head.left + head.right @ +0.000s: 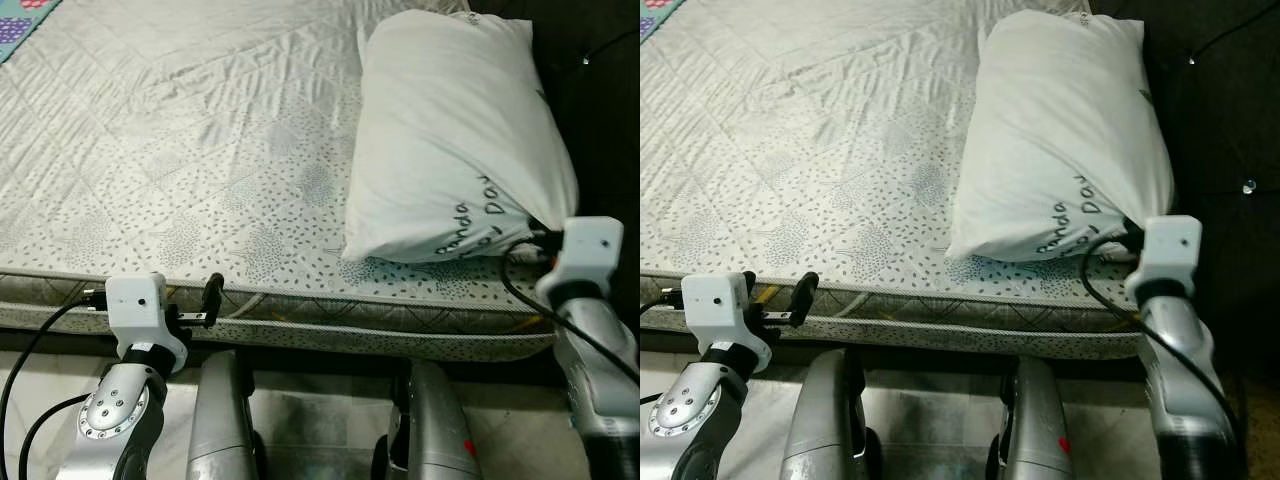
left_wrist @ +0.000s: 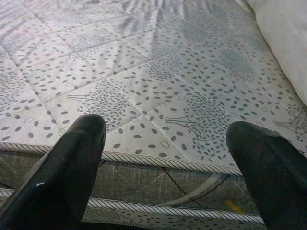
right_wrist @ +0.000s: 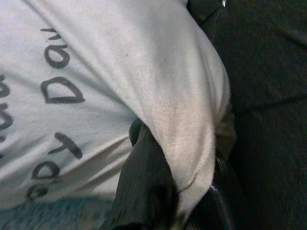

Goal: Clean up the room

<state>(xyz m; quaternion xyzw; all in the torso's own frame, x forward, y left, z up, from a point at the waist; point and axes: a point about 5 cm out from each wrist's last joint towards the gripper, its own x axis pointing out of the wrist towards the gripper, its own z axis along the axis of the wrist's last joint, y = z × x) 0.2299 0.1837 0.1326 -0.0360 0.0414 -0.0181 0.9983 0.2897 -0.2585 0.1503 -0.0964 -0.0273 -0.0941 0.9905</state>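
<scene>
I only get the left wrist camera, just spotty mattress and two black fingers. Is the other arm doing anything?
Observer: Yes. The right gripper is shut on a corner of the white pillow.
Operator: Where's the pillow lying?
Observer: On the mattress, on the robot's right, beside a dark headboard.
Operator: Anything written on it?
Observer: Dark lettering near the pinched corner; "Day" can be read in the right wrist view.
</scene>
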